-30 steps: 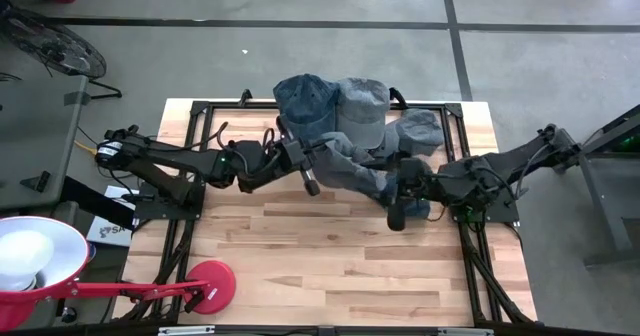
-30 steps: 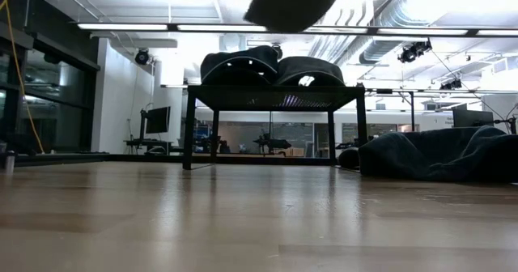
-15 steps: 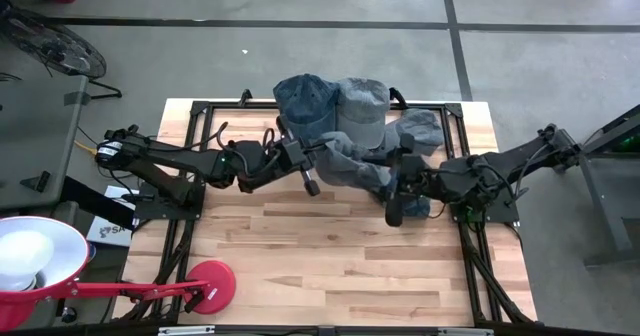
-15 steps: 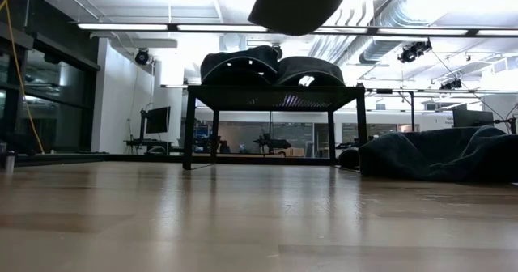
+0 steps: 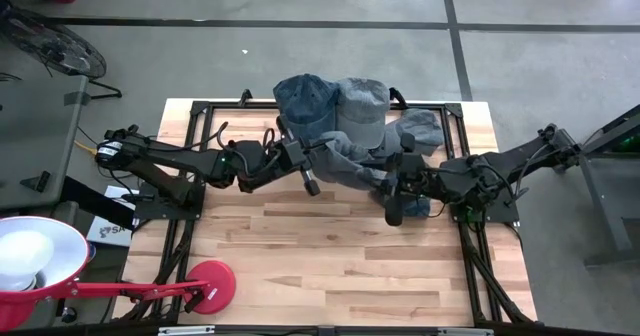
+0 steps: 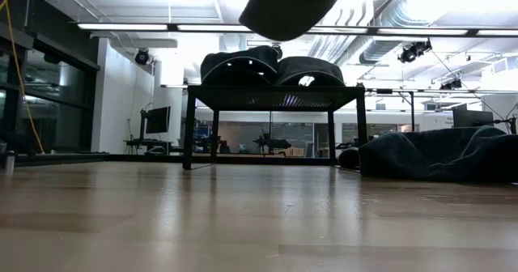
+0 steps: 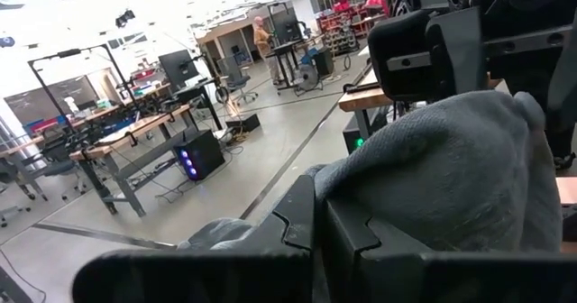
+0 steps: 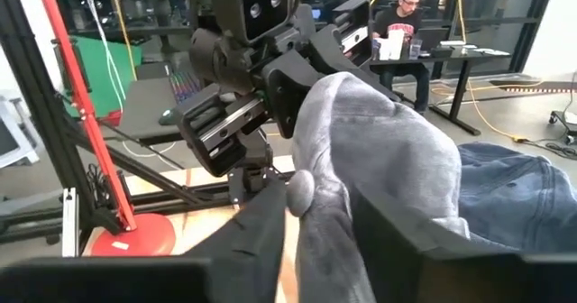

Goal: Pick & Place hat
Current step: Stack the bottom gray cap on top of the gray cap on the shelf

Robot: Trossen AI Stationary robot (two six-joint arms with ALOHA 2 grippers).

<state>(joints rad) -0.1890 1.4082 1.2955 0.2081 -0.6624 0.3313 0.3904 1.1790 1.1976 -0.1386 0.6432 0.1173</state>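
Observation:
A grey cap (image 5: 350, 163) hangs in the air over the middle of the table, stretched between both grippers. My left gripper (image 5: 312, 176) is shut on its left end, and my right gripper (image 5: 392, 198) is closing on its right end. In the low view only a dark underside (image 6: 291, 5) shows at the top. A blue denim cap (image 5: 305, 96) and another grey cap (image 5: 365, 106) sit on a black rack (image 6: 267, 98) at the far edge. A further blue cap (image 5: 420, 128) lies on the table behind my right arm. My left gripper pinches a bunched fold of the cap's cloth (image 7: 361, 181) between its two fingers, coming level from the table's left. The cap is lifted clear and runs on toward the other gripper. My right gripper is closing on the crown beside the top button (image 8: 300, 191) between its fingers (image 8: 261, 240), coming from the table's right. The cloth bulges out past the fingers, and the cap is clear of the table.
The black frame rails (image 5: 200, 156) run along the table's left, far and right sides. A red round lamp base (image 5: 208, 281) stands near the left near corner. Bare wood (image 5: 330, 256) lies toward the near edge. A person sits at a desk (image 8: 406, 19) beyond the table.
My right gripper has barely moved while closing on its end of the grey cap. The left gripper has stayed put and remains shut on the cap.

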